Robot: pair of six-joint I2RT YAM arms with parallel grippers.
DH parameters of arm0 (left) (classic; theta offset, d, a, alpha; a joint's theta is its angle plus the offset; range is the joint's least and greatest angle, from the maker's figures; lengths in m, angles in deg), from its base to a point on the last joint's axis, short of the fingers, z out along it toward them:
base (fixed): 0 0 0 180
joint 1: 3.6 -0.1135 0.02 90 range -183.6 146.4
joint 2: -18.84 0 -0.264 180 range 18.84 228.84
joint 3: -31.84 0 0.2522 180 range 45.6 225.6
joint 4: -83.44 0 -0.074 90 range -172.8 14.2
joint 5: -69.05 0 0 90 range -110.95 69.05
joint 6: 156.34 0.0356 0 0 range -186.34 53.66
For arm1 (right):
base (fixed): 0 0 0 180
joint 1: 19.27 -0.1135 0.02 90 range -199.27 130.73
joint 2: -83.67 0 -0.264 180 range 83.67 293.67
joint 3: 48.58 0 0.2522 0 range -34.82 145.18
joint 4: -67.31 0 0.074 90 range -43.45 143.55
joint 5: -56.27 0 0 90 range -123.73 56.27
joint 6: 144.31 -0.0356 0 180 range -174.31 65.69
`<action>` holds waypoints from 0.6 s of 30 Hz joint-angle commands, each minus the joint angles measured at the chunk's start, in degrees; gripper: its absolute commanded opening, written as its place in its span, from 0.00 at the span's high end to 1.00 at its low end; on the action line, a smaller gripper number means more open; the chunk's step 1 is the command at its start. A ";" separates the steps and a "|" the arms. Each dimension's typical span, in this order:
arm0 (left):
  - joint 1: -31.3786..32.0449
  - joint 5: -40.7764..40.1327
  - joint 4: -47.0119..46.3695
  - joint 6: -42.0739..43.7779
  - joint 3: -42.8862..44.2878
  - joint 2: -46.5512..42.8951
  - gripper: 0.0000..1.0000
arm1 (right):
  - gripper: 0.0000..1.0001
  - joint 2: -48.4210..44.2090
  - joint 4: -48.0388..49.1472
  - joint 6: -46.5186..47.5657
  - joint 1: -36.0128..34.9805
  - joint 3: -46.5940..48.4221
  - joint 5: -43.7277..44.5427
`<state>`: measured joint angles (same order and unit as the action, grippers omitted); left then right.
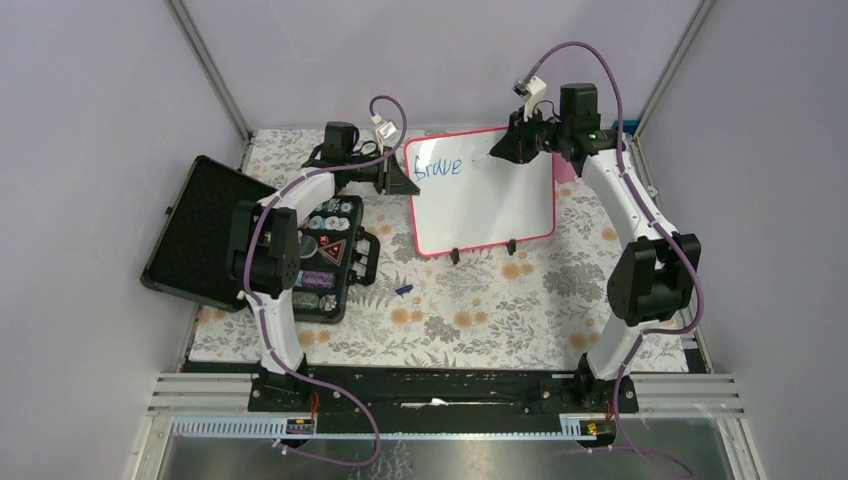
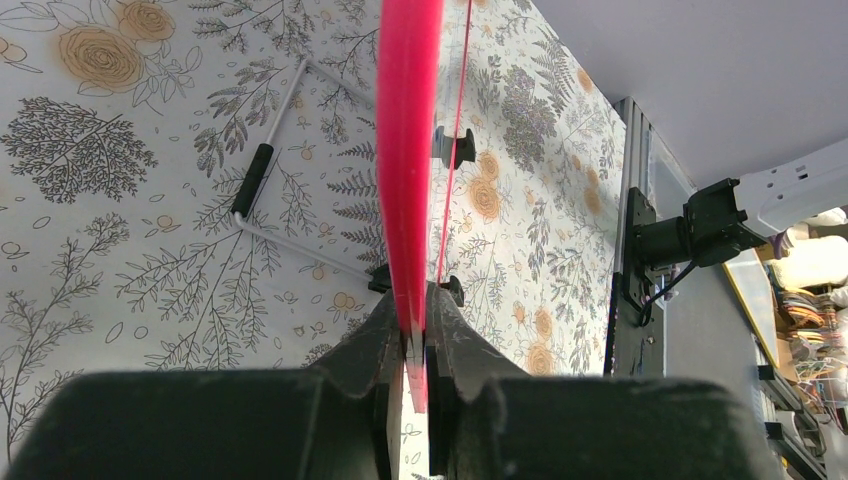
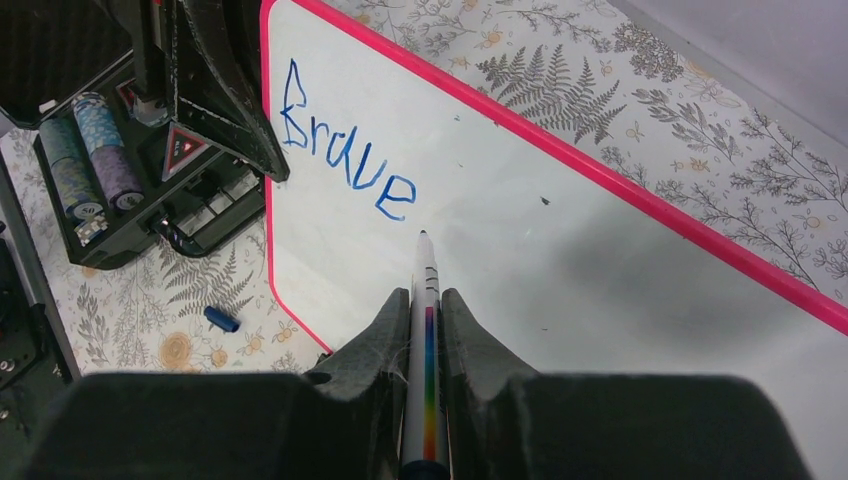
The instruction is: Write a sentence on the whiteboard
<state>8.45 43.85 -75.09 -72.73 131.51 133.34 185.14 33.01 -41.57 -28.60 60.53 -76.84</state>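
Mid-writing: right gripper [image 3: 425, 297] clamping marker [image 3: 424, 258], tip sitting just past "Brave" of the sentence [image 3: 345, 165]; left gripper [image 2: 415, 300] pinching whiteboard [image 3: 600, 280] edge. Next, probably: comma, light contact.

The top camera is looking down from above and behind at the whole table [image 1: 480, 310]; the left wrist camera is sighting closely along the edge of the whiteboard [image 2: 405, 150]; the right one is facing its front nearby; all three are sharing it.

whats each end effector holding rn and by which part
The left end effector pinches the whiteboard on the pink frame of its left edge. The right end effector grips a marker around its barrel, tip pointing at the board.
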 commanded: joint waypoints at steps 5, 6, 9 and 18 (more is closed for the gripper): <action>0.34 -0.18 -1.16 1.30 1.75 -0.06 1.00 | 1.00 0.84 1.85 -0.35 -1.02 -0.39 -0.65; 0.34 -0.13 -1.16 1.30 1.92 0.00 1.00 | 1.00 0.83 1.88 -0.22 -1.17 -0.62 -0.73; 0.34 -0.11 -1.16 1.23 2.03 0.18 1.00 | 1.00 0.83 1.88 0.09 -1.73 -1.29 -0.24; 0.34 -0.18 -1.15 1.30 2.01 0.07 1.00 | 1.00 2.36 1.87 0.23 -1.99 0.36 1.42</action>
<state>8.45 43.83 -75.09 -72.82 131.51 133.36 186.43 33.32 -41.66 -30.17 59.16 -76.41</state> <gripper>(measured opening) 0.094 0.180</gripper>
